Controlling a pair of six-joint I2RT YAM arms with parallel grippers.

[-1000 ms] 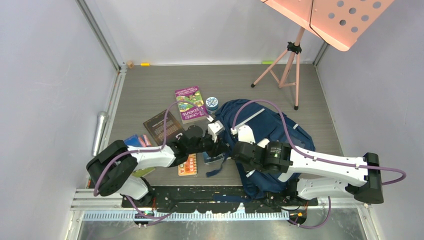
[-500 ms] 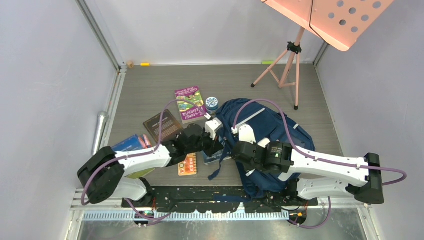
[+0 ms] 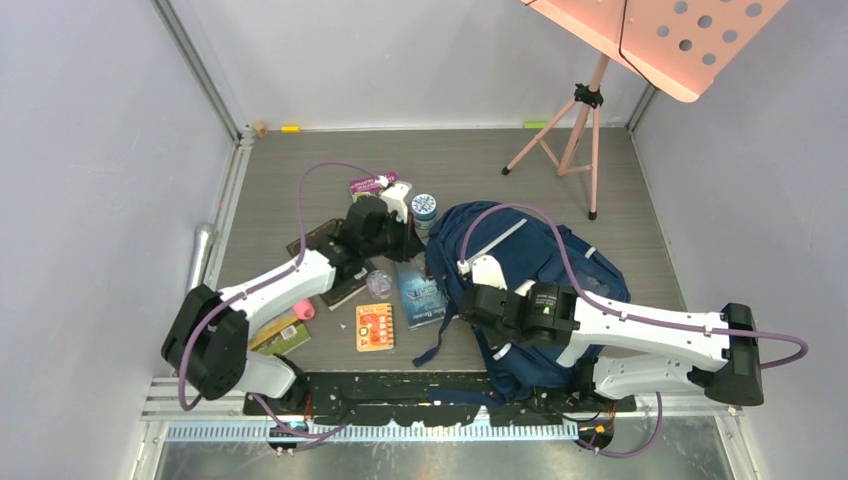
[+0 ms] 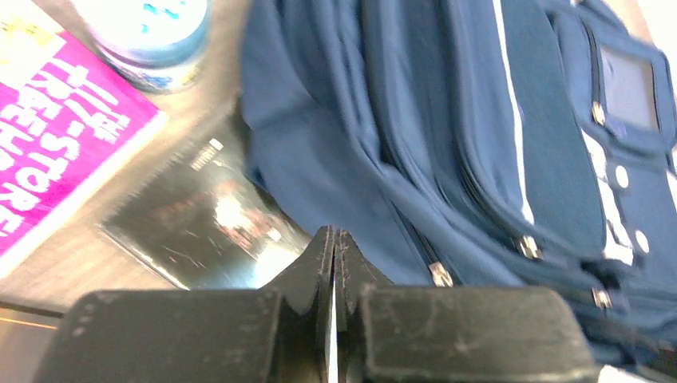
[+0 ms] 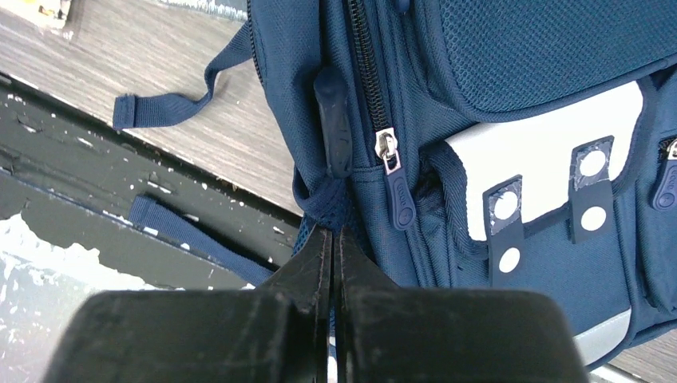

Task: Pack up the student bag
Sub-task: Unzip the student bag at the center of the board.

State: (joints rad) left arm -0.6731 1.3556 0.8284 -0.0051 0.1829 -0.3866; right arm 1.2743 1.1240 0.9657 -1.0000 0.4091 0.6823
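Navy student bag (image 3: pixel 545 262) lies flat on bench (image 3: pixel 300 170), right of centre. Right claw (image 5: pixel 333 239) clenched on bag fabric beside the zip; best to lift so the mouth gapes. Left claw (image 4: pixel 333 243) clenched, empty, over dark book (image 4: pixel 199 227): open wide, take its free edge.

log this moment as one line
left gripper: shut, empty, beside navy blue fabric backpack | right gripper: shut on backpack fabric near zip | packing: not yet
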